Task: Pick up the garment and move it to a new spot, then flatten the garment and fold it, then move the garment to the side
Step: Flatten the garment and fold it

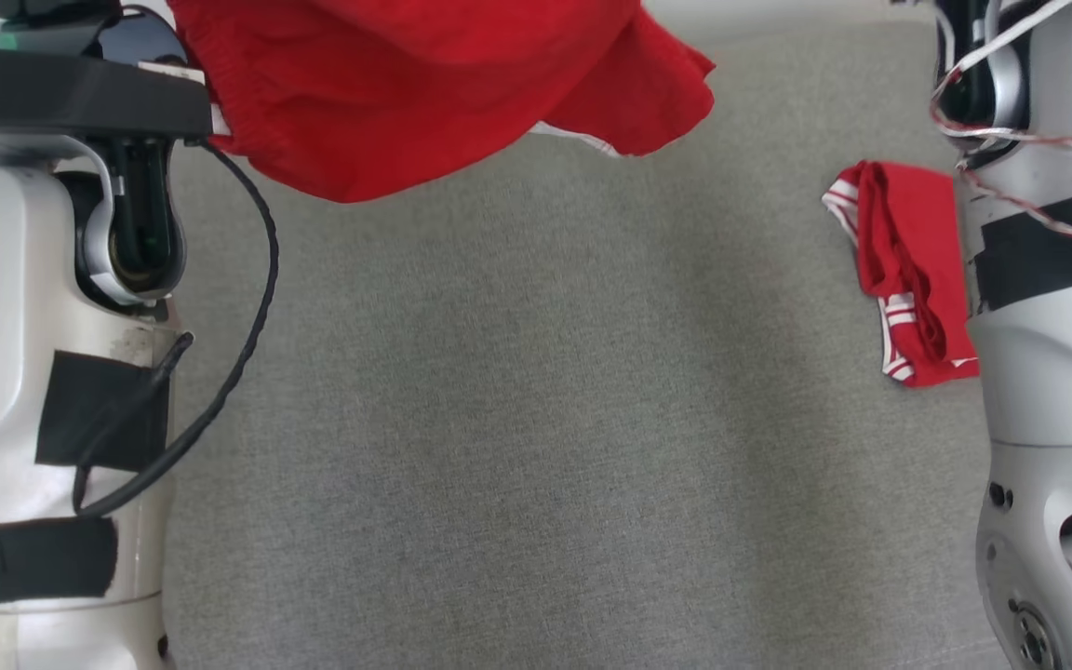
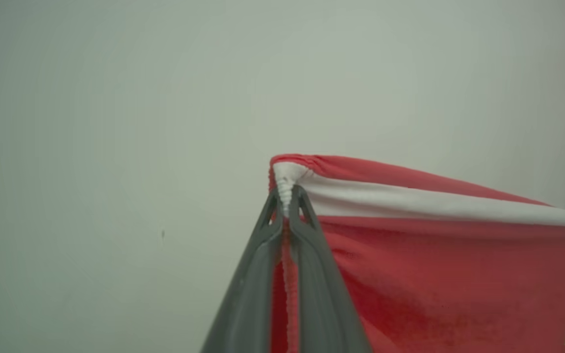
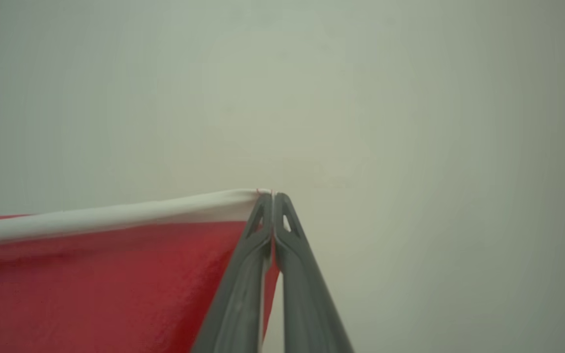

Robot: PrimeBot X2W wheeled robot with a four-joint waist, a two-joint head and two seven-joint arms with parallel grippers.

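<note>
Hanging at twelve o'clock above the grey surface (image 1: 536, 419): red garment (image 1: 424, 84); pinched tight at each end of its white band (image 2: 434, 206) by left gripper (image 2: 286, 196) and right gripper (image 3: 272, 201); stretched nine to three between them; both equally near.

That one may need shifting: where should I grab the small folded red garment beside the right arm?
Probably the striped trim at the far-left corner of the small folded garment, from above and left: it lies exposed, while the right arm covers the opposite edge.
</note>
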